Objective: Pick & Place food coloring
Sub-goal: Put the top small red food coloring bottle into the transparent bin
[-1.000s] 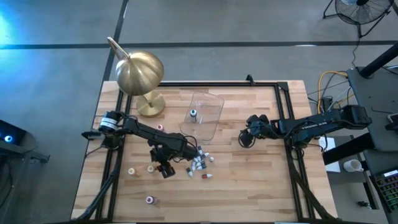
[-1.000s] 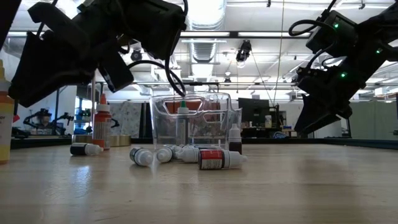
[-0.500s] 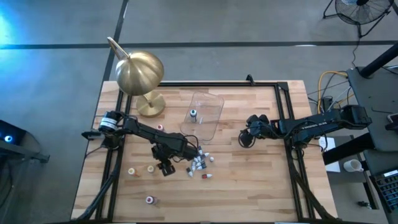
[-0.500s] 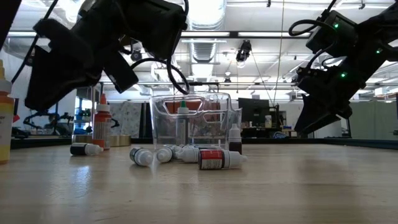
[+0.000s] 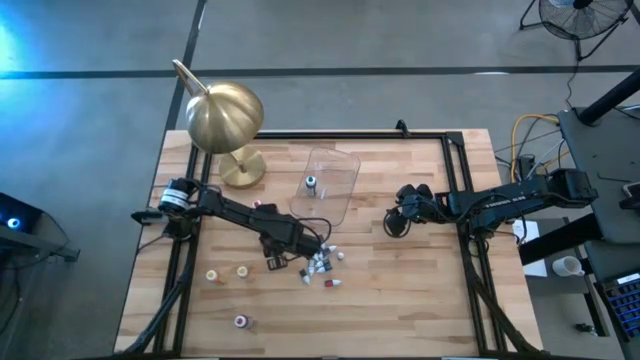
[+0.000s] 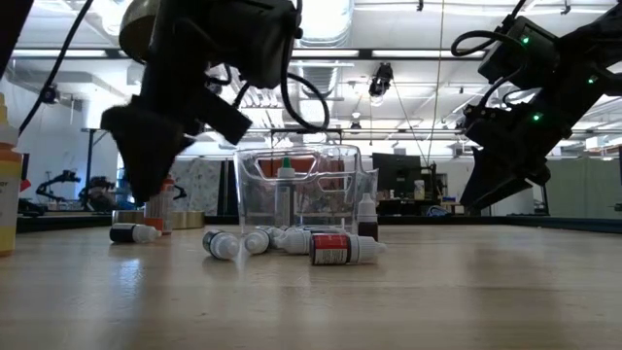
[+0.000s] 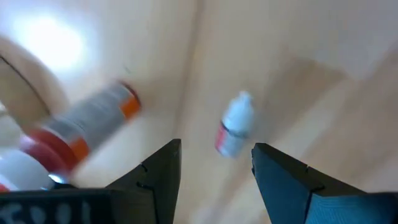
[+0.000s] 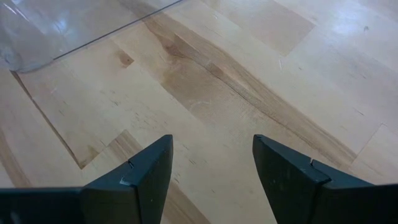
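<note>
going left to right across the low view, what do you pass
orange-capped bottle at the edge → left gripper → dark bottle lying flat → red-labelled bottle lying down in front of the clear tub → right gripper

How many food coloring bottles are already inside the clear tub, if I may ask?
1: a single bottle stands inside the clear tub, towards its left side in the high view. The tub is transparent, so a hidden second one seems unlikely.
</note>
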You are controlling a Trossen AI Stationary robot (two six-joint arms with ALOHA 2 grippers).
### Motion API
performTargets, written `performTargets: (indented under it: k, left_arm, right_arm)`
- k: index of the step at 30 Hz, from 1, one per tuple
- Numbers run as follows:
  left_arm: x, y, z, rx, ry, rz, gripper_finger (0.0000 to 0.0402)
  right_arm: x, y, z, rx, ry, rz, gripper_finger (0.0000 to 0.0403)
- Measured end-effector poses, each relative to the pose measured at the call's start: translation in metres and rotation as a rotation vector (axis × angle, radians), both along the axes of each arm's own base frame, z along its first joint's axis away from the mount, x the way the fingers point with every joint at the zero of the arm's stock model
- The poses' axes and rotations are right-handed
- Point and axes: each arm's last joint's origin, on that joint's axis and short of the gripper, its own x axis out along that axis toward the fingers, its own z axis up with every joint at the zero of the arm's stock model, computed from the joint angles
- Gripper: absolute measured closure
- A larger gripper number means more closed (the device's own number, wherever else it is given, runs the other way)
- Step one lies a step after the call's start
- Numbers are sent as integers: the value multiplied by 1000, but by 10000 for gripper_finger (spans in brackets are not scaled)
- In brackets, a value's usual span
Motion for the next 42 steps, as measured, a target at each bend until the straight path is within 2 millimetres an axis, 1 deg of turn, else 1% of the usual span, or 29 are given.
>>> performTargets:
  k: [3,8,12,19,23,27,31,38,40,42]
  left_arm:
    - [1,2,-4,59,-40,-17,232]
    - [3,1,-8,45,-162,8,232]
    - [2,2,-6,45,-267,13,232]
    - [-6,4,13,10,-460,-16,232]
    - [-20,6,20,2,-491,-5,232]
    - [-33,9,25,-5,-516,44,232]
    - [-41,9,34,-89,-547,106,232]
    - [-47,11,47,-122,-597,130,232]
    - [-48,12,50,-128,-621,174,232]
    - [-42,14,58,-149,-693,250,232]
  right_arm:
    - [0,0,0,0,0,0,188]
    - [0,0,0,0,1,0,188]
    - [0,0,0,0,1,0,188]
    - [0,0,0,0,2,0,188]
    - [0,0,0,0,3,1,188]
    - [-1,0,-1,0,6,1,188]
    - [-2,0,-3,-3,11,-2,188]
    - [-3,-3,-3,-67,13,-51,188]
    - [-3,-3,-2,-82,11,-62,188]
    - [-3,-3,-2,-84,9,-65,188]
